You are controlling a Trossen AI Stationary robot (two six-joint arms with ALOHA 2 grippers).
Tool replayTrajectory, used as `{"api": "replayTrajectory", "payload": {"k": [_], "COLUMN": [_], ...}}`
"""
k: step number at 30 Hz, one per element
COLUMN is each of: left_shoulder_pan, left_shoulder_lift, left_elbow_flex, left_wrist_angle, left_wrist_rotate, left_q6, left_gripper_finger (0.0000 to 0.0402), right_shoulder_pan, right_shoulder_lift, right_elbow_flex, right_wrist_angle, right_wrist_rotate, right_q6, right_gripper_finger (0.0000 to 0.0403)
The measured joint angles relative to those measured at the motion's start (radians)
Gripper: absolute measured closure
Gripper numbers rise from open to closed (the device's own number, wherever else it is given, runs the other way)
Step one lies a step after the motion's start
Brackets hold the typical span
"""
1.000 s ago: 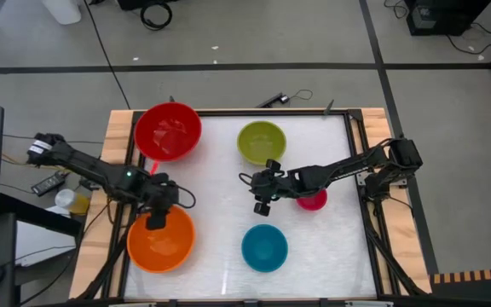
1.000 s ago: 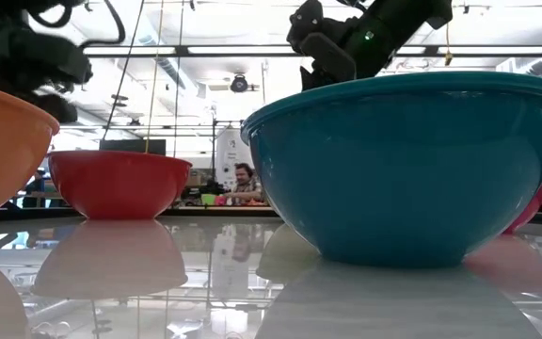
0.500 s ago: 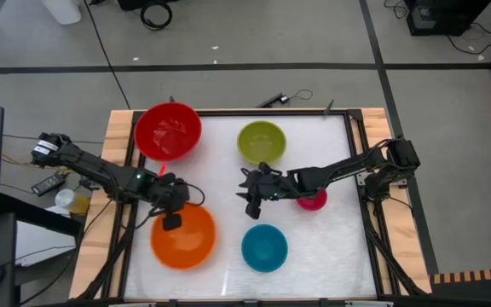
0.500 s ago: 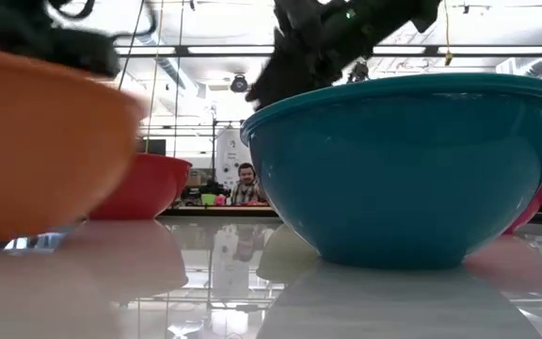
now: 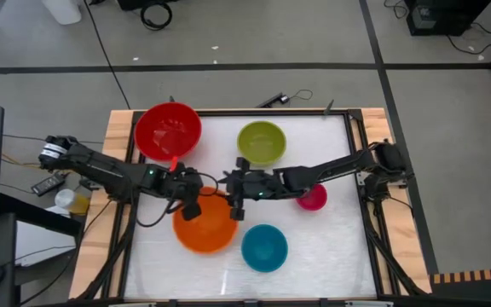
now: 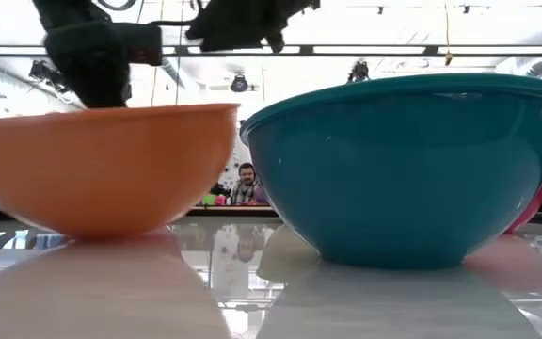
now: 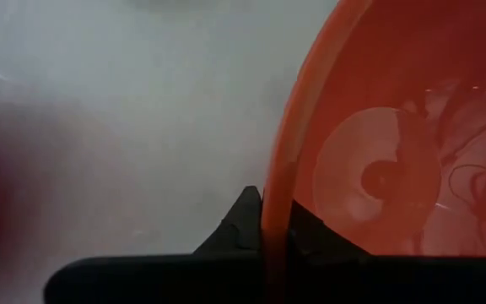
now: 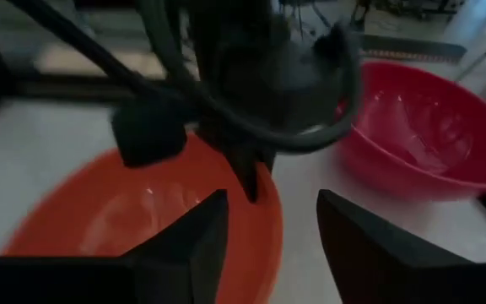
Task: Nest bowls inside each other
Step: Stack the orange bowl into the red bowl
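Observation:
The orange bowl [image 5: 207, 226] stands near the table's middle, left of the blue bowl [image 5: 264, 247]. My left gripper [image 5: 191, 205] is shut on its rim. My right gripper [image 5: 235, 203] hovers open just right of that spot, over the bowl's far edge, with nothing between its fingers [image 8: 197, 245]. The red bowl [image 5: 168, 130] sits at the far left and the yellow-green bowl [image 5: 262, 141] at the far middle. The magenta-pink bowl [image 5: 314, 198] is partly under the right arm. All these bowls stand on their bases, mouths up. My left gripper pinches the orange bowl's rim [image 7: 275, 203] on its far-left side, one finger inside the bowl and one outside. The fingers slant down from the table's left. The bowl stays level, mouth up, its base [image 6: 102, 231] at the tabletop; whether it touches I cannot tell.
The white tabletop [image 5: 331, 247] has a raised frame and wooden edges. Cables lie on the floor beyond the far edge. A person [image 6: 245, 184] sits in the room behind the table. Bare surface lies at the near left and near right.
My left gripper has gone toward the table's right with the orange bowl by its rim, and the bowl has come from the near-left corner to beside the blue bowl. My right gripper has gone toward the table's left, away from the magenta-pink bowl and close to the left gripper.

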Motion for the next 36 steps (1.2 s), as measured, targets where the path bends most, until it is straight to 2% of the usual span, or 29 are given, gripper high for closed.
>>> {"api": "replayTrajectory", "payload": {"k": [5, 11, 13, 15, 19, 22, 25, 29, 32, 36], "left_shoulder_pan": [0.005, 0.0, 0.0, 0.0, -0.01, -0.022, -0.053, -0.129, -0.208, -0.297], "left_shoulder_lift": [0.007, 0.007, 0.008, 0.008, -0.002, -0.029, -0.082, -0.192, -0.283, -0.394], "left_elbow_flex": [0.02, 0.029, 0.029, 0.029, 0.029, 0.041, 0.07, 0.128, 0.172, 0.191], "left_wrist_angle": [0.023, 0.021, 0.027, 0.035, 0.037, 0.02, -0.041, -0.103, -0.174, -0.186], "left_wrist_rotate": [-0.046, -0.093, -0.095, -0.097, -0.091, -0.097, -0.104, -0.204, -0.313, -0.441], "left_q6": [0.037, 0.053, 0.06, 0.059, 0.046, 0.073, 0.094, 0.08, 0.061, 0.049], "left_gripper_finger": [0.0392, 0.0391, 0.0391, 0.0391, 0.0373, 0.0339, 0.0295, 0.0249, 0.0237, 0.0236], "right_shoulder_pan": [-0.001, -0.015, -0.023, -0.03, -0.048, -0.067, -0.096, -0.17, -0.235, -0.315], "right_shoulder_lift": [0.12, 0.195, 0.212, 0.214, 0.204, 0.187, 0.186, 0.189, 0.181, 0.182], "right_elbow_flex": [0.069, 0.133, 0.149, 0.159, 0.162, 0.167, 0.171, 0.164, 0.166, 0.166], "right_wrist_angle": [-0.091, -0.229, -0.264, -0.291, -0.297, -0.298, -0.259, -0.155, -0.018, 0.176], "right_wrist_rotate": [0.094, 0.067, 0.067, 0.062, 0.058, 0.049, 0.011, -0.048, -0.073, -0.169], "right_q6": [-0.01, 0.029, 0.043, 0.048, 0.086, 0.064, 0.061, 0.059, 0.098, 0.181], "right_gripper_finger": [0.0176, 0.0172, 0.0192, 0.0229, 0.0351, 0.0357, 0.0357, 0.0357, 0.0357, 0.0357]}}
